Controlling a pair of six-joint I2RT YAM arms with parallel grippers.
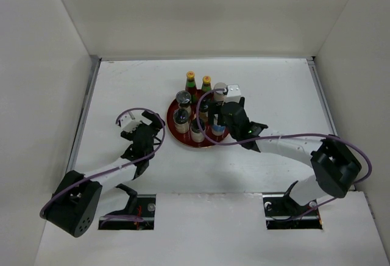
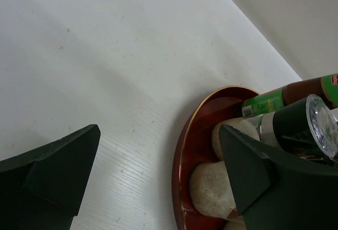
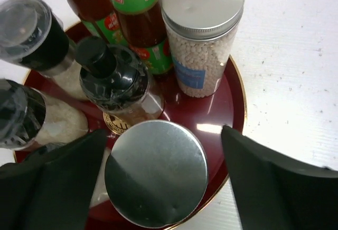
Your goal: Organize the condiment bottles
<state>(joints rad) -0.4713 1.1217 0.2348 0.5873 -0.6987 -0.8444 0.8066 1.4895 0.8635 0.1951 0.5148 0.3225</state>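
We judge the silver-capped, bead-filled clear shaker [image 3: 156,177] light, rigid, slick, so grip mid-body; right tool [image 3: 163,135] apart astride it, toward the desk [image 1: 274,89] far edge.

Round red lacquer tray [image 1: 171,123] with thin gold rim, sits mid-worktop, slightly toward far side. Gold emblem [image 3: 113,123] at tray centre, partly hidden. Glossy red floor [image 3: 222,99] reflects light. White matte worktop [image 1: 277,98], faint specks and scuffs. Plain white wall panels [image 1: 201,10] enclose worktop left, far, right.
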